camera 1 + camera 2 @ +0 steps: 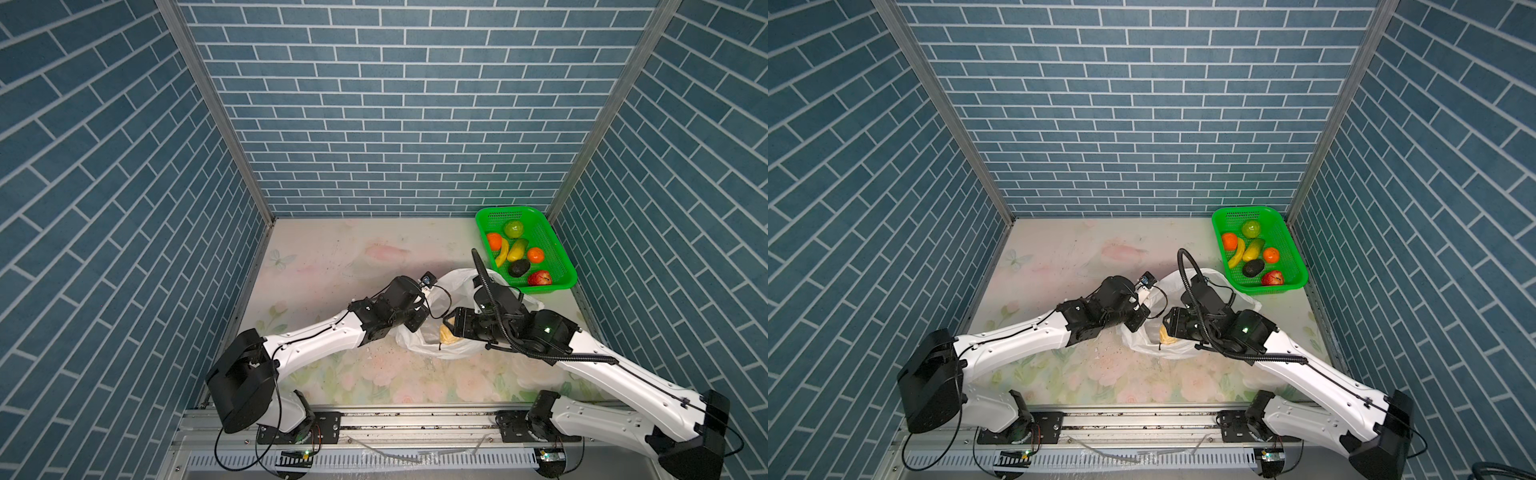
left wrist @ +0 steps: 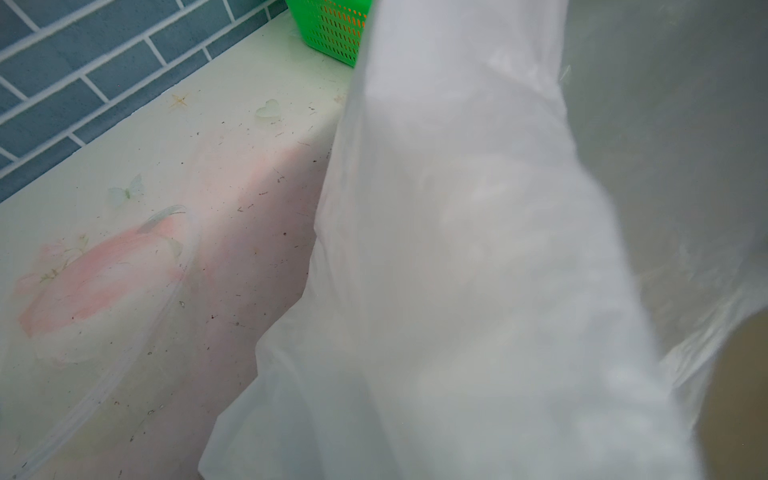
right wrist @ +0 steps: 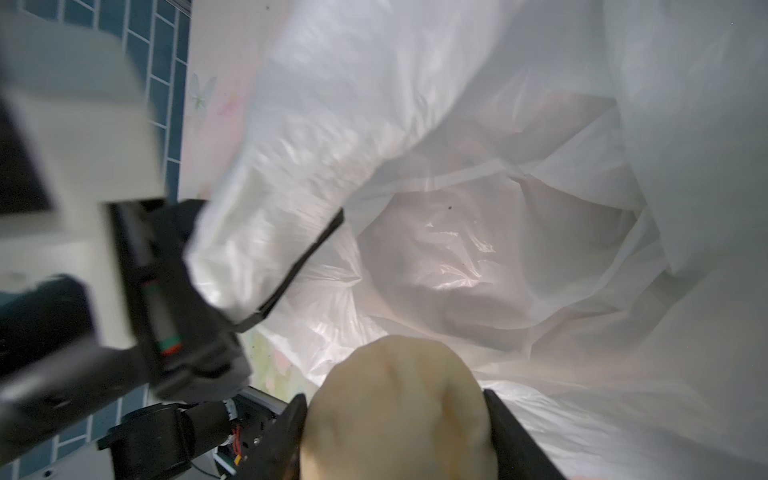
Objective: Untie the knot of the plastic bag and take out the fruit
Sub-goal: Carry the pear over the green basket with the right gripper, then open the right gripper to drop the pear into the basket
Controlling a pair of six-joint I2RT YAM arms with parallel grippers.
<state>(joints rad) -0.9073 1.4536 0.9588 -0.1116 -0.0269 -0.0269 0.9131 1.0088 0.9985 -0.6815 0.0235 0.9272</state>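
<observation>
While pinning the plastic bag (image 1: 455, 280) (right of desk (image 1: 332, 257) centre) by its rim with the shut left tool (image 1: 1139, 322), lift the pale fruit (image 3: 399, 436), clamped in the part-spread right tool (image 3: 395, 397), slowly, clear of film.

Worktop (image 1: 332, 266) lies bare behind and left of the plastic bag (image 1: 457, 282): free passage there. Bag mouth blocked: left pincer (image 1: 417, 322) pinches its left rim, right pincer (image 3: 395, 415) fills the opening, gripping the pale fruit (image 1: 446, 336). Green basket (image 1: 505, 209) stands just beside the bag's far right.
</observation>
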